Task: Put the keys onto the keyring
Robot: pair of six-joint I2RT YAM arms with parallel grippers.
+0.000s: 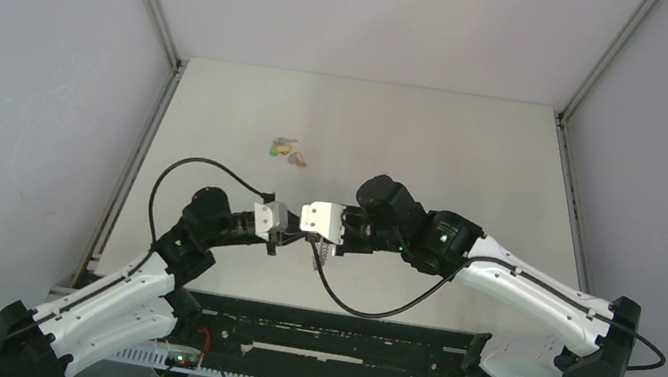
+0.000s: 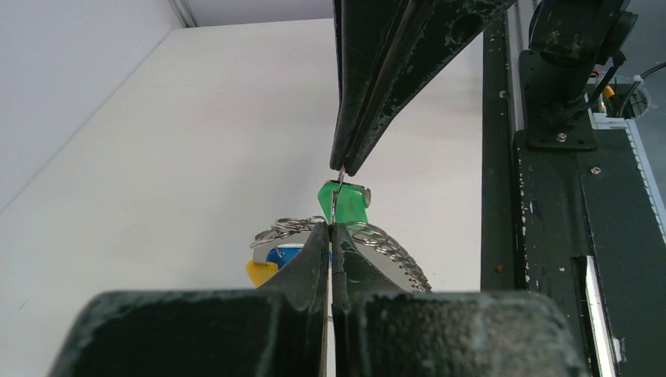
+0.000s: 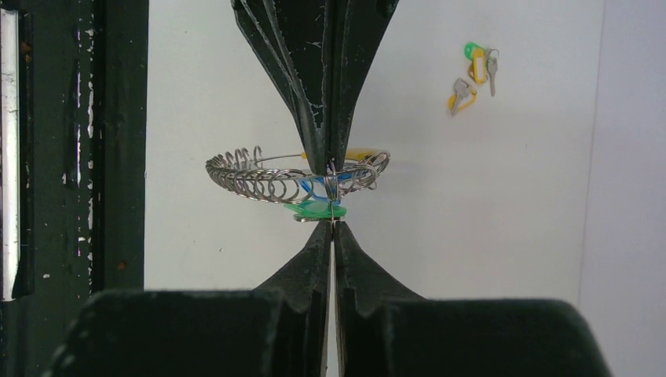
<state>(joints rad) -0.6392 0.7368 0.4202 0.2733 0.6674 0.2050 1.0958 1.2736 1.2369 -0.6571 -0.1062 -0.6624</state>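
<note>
The keyring (image 3: 259, 179), a silvery coiled ring, hangs in the air between my two grippers; it also shows in the left wrist view (image 2: 393, 253). My left gripper (image 2: 331, 229) is shut on it and reaches in from the top of the right wrist view (image 3: 328, 166). A green key (image 3: 314, 209) hangs under the ring, with blue (image 2: 287, 253) and yellow (image 2: 261, 272) keys beside it. My right gripper (image 3: 331, 225) is shut on the green key's (image 2: 345, 203) thin wire loop, tip to tip with the left (image 1: 288, 232). More keys (image 1: 286, 151) lie loose on the table.
The loose keys (image 3: 473, 72), green and yellow headed, lie at the far left-middle of the white table (image 1: 437, 154). A black rail (image 1: 336, 343) runs along the near edge. Grey walls close in the left, right and back sides.
</note>
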